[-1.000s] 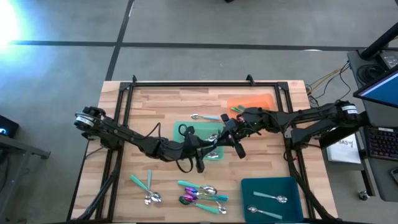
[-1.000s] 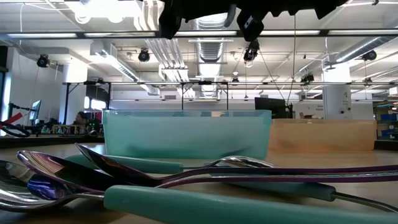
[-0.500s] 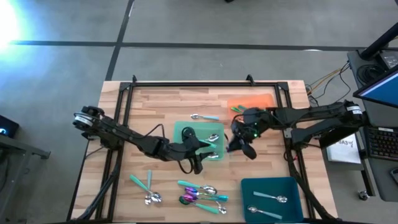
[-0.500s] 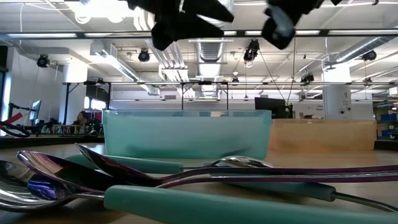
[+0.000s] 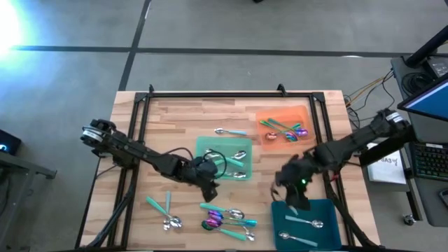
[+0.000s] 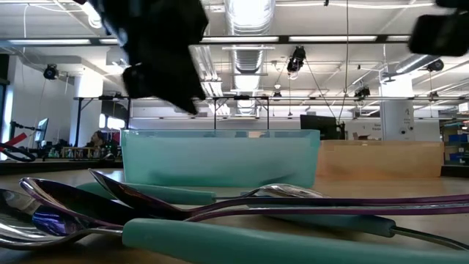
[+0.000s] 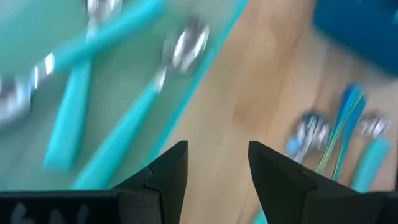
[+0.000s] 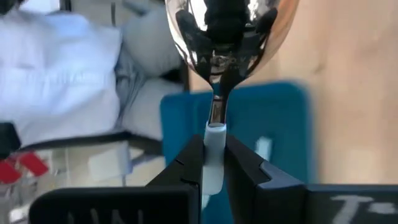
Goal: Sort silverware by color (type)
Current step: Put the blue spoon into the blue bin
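My right gripper (image 5: 290, 187) hovers over the far edge of the dark teal tray (image 5: 329, 210) and is shut on a silver spoon (image 8: 230, 25) with a pale handle. That tray holds two silver spoons (image 5: 306, 222). My left gripper (image 5: 207, 185) is open and empty, just off the near edge of the green tray (image 5: 210, 148). Teal-handled spoons (image 7: 118, 146) lie flat in the green tray. Iridescent purple spoons (image 5: 285, 130) lie in the orange tray (image 5: 301, 112). A mixed pile of spoons (image 5: 227, 218) rests on the table near its near edge. My right gripper pinches the spoon's pale handle (image 8: 213, 134) between its two fingers, just behind the neck. The spoon runs along the fingers, its shiny bowl (image 8: 230, 31) sticking out past the fingertips. It is lifted clear, above the dark teal tray.
Two teal-handled spoons (image 5: 162, 208) lie near the table's near left corner. One spoon (image 5: 229, 131) lies on the wood beyond the green tray. The black frame rails (image 5: 210, 93) run along the far and side edges. In the low view the pile (image 6: 183, 213) fills the foreground.
My right gripper has swung from beside the green tray's right edge toward the table's near right, ending over the dark teal tray with the spoon in its hold. My left gripper has drawn back off the green tray toward the near edge and a little left.
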`<state>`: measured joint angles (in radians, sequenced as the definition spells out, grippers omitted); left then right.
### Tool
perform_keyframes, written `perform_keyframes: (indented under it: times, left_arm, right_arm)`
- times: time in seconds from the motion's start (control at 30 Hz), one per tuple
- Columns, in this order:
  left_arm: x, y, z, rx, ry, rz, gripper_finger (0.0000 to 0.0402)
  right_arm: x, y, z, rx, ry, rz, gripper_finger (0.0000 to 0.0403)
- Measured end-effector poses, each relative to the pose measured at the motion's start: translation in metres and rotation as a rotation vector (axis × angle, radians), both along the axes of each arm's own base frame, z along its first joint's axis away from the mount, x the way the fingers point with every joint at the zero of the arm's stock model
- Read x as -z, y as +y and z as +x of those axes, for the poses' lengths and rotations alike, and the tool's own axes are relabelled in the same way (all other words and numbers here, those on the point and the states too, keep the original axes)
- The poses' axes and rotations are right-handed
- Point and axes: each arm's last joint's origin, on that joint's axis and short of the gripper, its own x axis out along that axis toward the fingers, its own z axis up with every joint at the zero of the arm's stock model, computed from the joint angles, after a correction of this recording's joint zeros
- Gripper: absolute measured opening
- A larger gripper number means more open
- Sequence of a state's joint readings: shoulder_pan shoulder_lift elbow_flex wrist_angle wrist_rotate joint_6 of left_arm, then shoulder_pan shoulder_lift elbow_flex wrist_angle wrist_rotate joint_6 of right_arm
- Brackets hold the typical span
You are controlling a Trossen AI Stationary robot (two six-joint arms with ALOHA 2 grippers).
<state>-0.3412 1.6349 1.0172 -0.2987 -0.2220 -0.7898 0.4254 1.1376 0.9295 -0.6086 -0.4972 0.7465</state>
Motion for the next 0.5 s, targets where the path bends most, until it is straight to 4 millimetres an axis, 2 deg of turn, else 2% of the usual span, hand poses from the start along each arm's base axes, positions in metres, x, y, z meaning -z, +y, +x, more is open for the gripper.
perform_keyframes:
  times: [0.23,0.5]
  left_arm:
    - [0.012,-0.011,-0.025,-0.016,0.27,-0.107,0.0152]
    - [0.007,-0.026,-0.049,-0.052,0.381,-0.128,0.0152]
  right_arm:
    - [0.009,0.036,-0.017,-0.041,0.109,-0.022,0.0028]
    - [0.042,0.061,-0.017,-0.083,0.277,-0.107,0.0028]
